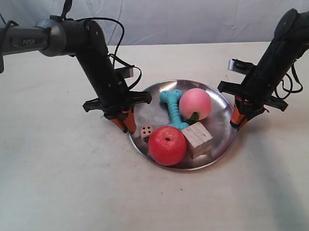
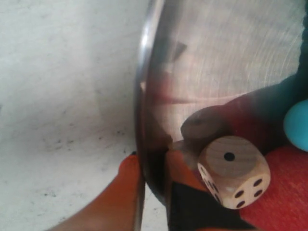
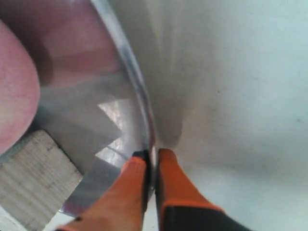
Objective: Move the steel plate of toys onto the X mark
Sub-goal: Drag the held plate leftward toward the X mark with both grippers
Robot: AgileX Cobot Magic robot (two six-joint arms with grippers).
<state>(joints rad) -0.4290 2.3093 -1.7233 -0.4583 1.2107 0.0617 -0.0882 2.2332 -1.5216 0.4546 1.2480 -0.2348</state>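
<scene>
1. The plate (image 1: pixel 223 129) sits mid-tabletop (image 1: pixel 55 190), loaded with the toys: apple (image 1: pixel 167 145) at 6 o'clock, cube (image 1: pixel 197 139) beside it, peach (image 1: pixel 196 104) toward 1 o'clock, bone (image 1: pixel 172 107) across the middle and die (image 1: pixel 146 131) near 8 o'clock.
2. The left gripper (image 1: pixel 127 126) is clenched on the rim at the plate's 9 o'clock. Its wrist view shows one finger outside the rim and one inside, next to the die.
3. The right gripper (image 1: pixel 237 119) pinches the rim at 3 o'clock, fingers closed tight with the metal edge between them (image 3: pixel 151 161).
4. So the two holds face each other along a 9-to-3 line through the plate's centre, with neither arm nearer than the other.
5. I can't see the X mark anywhere, so I can't say which way the carry should go.
6. My guess is that both arms must travel together and level, or the round toys will roll.
7. Whether the plate is off the tabletop, I can't tell.
</scene>
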